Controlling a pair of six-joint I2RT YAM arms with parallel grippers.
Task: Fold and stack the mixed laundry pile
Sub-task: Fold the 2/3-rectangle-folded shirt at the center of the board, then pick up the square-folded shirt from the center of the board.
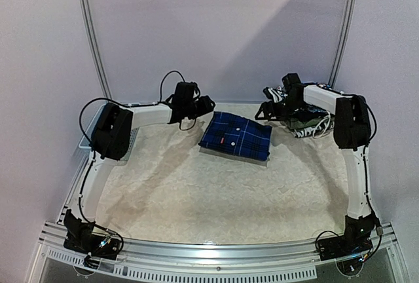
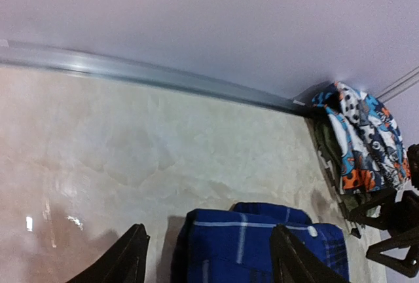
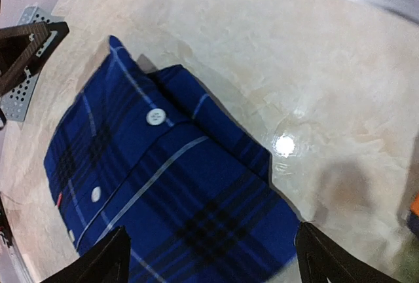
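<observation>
Tabletop [image 1: 196, 191]: cream crinkled covering is running from the near rail [image 1: 216, 251] to the back rail [image 2: 163, 76], a broad stretch of it showing between the arm bases and the shirt.
Plaid shirt [image 1: 236, 137]: is lying folded in a flat rectangle toward the far middle, buttons up, edges fairly square, sitting apart from the back rail and the pile.
Laundry pile [image 1: 308, 122]: is heaping in the far right corner against the wall, with a white, blue and orange patterned piece on top.
Left gripper [image 1: 203, 105]: is hovering by the shirt's far left corner, fingers spread wide, nothing between them.
Right gripper [image 1: 265, 111]: is hanging at the shirt's far right corner, between shirt and pile, fingers spread wide, holding nothing.
Basket [image 3: 26, 67]: is sitting at the left table edge, well apart from the shirt.
</observation>
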